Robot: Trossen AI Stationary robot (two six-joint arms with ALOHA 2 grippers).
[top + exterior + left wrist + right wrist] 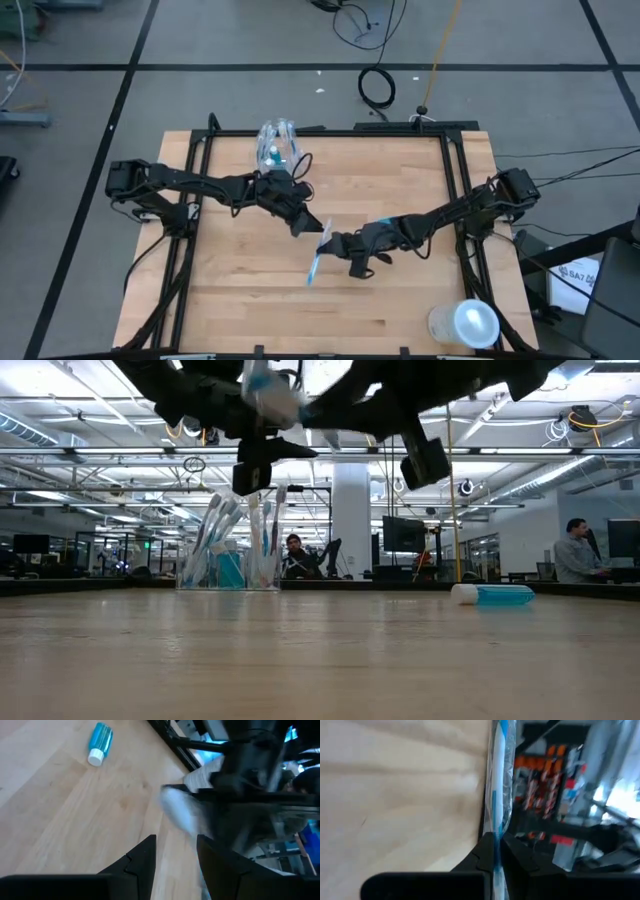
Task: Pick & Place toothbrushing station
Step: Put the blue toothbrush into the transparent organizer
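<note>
A clear cup (276, 146) holding several toothbrushes stands at the table's far edge, left of centre; the low view shows the cup (232, 558) upright on the wood. A teal toothpaste tube (496, 595) with a white cap lies on its side on the table, and the left wrist view also shows the tube (100, 743). My right gripper (337, 243) is near the table's centre, shut on a blue-and-white toothbrush (318, 256) in a clear wrapper. My left gripper (304, 224) stands open just left of it, its fingers (144, 861) empty, with the brush's far end right ahead of them. My right gripper pinches the wrapped toothbrush between its two fingers (489, 851), on the stretch of the handle (496, 839) nearer the brush's far end. The fingers come roughly level from the table's right and lie across the brush. The brush is lifted clear of the table.
A large whitish translucent cylinder (466, 323) stands at the table's near right corner. Black frame rails (456, 170) run along the table's left, right and far sides. Bare wood (250, 300) lies near the front. People sit in the room beyond the table.
</note>
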